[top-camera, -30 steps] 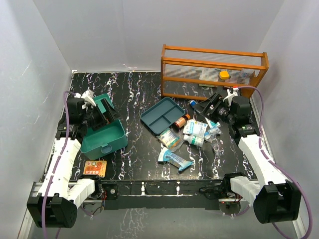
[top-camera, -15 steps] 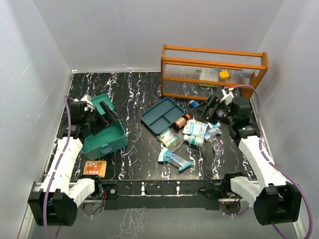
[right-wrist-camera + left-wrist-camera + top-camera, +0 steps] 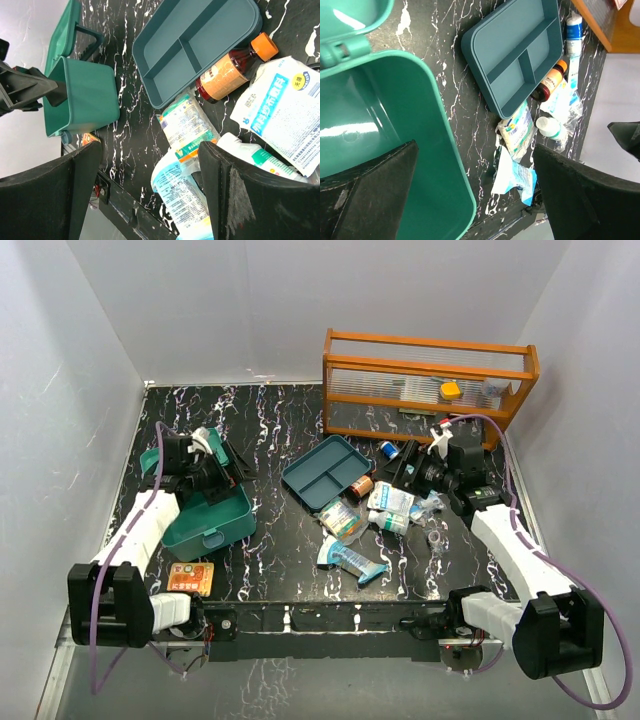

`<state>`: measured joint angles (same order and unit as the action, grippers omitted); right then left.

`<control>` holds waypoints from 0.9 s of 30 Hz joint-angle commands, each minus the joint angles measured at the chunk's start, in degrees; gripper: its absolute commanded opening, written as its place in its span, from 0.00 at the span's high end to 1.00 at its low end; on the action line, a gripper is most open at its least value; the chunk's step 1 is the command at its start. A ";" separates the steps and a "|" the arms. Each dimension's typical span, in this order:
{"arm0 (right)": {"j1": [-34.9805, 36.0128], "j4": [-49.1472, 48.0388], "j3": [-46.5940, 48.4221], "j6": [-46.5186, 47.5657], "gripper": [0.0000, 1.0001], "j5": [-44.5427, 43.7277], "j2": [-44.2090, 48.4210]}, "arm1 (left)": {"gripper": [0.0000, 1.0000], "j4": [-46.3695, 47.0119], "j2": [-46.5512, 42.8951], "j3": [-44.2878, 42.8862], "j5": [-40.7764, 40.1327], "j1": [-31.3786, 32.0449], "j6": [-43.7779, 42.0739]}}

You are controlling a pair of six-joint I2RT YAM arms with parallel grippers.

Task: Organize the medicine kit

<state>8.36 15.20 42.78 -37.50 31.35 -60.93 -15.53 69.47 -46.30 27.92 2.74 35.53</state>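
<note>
**Q:** Gripper status?
**A:** Left gripper (image 3: 475, 150): released, fingers wide apart, over the open box (image 3: 210, 515). Right gripper (image 3: 150, 147): released, above the packets (image 3: 280, 105), holding nothing.

**Q:** Kit appearance and location?
**A:** The teal-green plastic box has rounded corners and an empty interior, and sits at the table's near left. Its lid (image 3: 350, 15) is raised at the far side. The matching divided tray (image 3: 325, 472) lies apart at mid-table, between box and packets.

**Q:** Surroundings?
**A:** Plain pale walls (image 3: 230, 300); a black, white-veined table (image 3: 270, 430); an orange rack (image 3: 425, 380) at the far right.

**Q:** Orientation?
**A:** Box long axis: roughly left-right, latch (image 3: 212, 538) facing the near edge. Tray long axis: diagonal, near-left to far-right.
</note>
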 commanded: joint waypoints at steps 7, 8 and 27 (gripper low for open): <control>1.86 -1.63 3.08 3.24 0.24 -3.57 -2.08 | 0.04 -0.54 7.17 -7.05 -8.25 2.34 -7.59; 1.90 -1.59 3.03 3.40 0.24 -3.78 -2.02 | 0.04 0.05 7.82 -7.39 -8.08 2.74 -7.80; 7.98 2.15 5.28 1.96 0.29 -17.10 -6.38 | 0.09 9.10 11.57 -8.75 1.51 12.19 3.39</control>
<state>14.74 16.60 44.49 -34.59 20.86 -66.17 -10.98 81.52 -55.44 24.88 14.57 36.32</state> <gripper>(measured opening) 0.717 0.908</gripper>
